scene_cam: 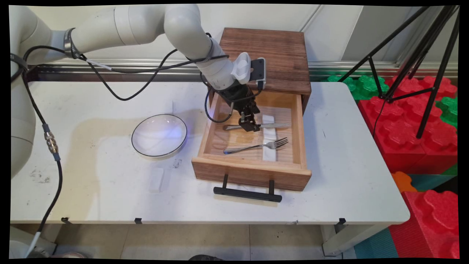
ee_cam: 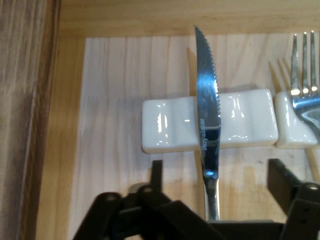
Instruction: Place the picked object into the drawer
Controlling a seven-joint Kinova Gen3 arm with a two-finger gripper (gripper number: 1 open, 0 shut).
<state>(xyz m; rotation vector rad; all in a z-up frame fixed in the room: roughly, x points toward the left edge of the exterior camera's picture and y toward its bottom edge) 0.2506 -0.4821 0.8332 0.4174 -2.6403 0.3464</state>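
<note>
Knife (ee_cam: 207,105) shiny metal; rest (ee_cam: 170,127) glossy white ceramic; drawer (scene_cam: 249,172) matt wood.

My arm (scene_cam: 146,22): off-white, smooth rounded tubular links, bulbous joints. Dark band (scene_cam: 69,43) rings one link. Black cables (scene_cam: 121,84) loop loose along my length; one thicker cable (scene_cam: 51,172) carries metal connector (scene_cam: 50,141). My wrist bears pale ribbed housing (scene_cam: 242,68) and small black camera module (scene_cam: 257,69). My gripper (scene_cam: 249,123): black, jointed linkage with round pivots, two flat black fingers (ee_cam: 280,180).
</note>
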